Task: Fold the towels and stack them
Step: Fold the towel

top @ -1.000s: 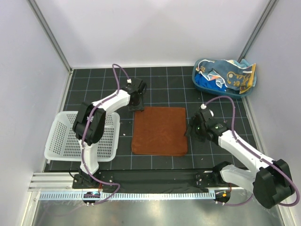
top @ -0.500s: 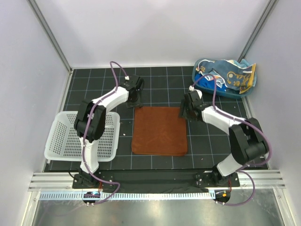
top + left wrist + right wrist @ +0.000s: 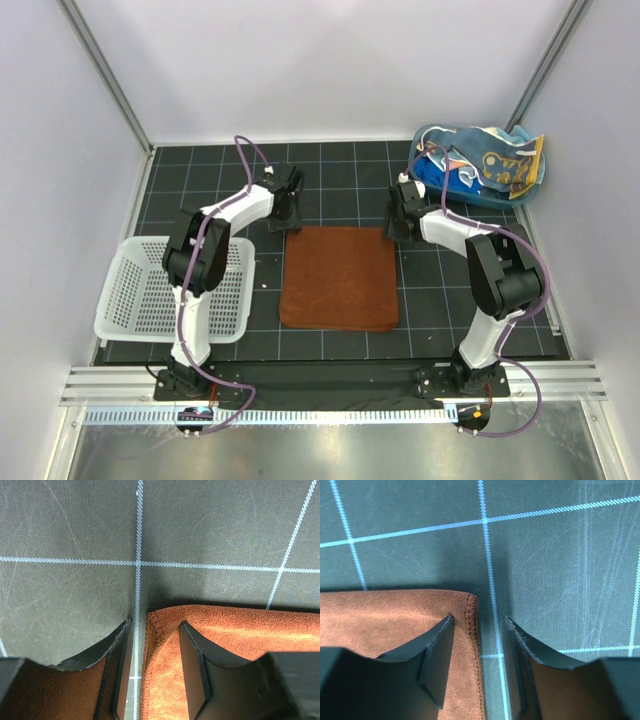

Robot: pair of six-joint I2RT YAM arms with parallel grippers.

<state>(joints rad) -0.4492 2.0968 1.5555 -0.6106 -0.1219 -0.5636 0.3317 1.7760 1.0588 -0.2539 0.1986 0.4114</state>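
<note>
Rust-brown towel (image 3: pixel 338 278) lies flat at the centre of the mat (image 3: pixel 200 180). Left gripper (image 3: pixel 155 626) straddles its 11 o'clock corner and right gripper (image 3: pixel 480 619) its 1 o'clock corner, both with jaws spread and nothing pinched. The cloth extends toward 6 o'clock from both.

A rust-brown towel (image 3: pixel 338 278) lies flat on the black grid mat (image 3: pixel 340 170). The left gripper (image 3: pixel 289 218) is at its far left corner and the right gripper (image 3: pixel 398 228) at its far right corner. A white mesh basket (image 3: pixel 125 305) sits to the left, and a blue tub (image 3: pixel 425 183) holds crumpled towels (image 3: pixel 495 160).
</note>
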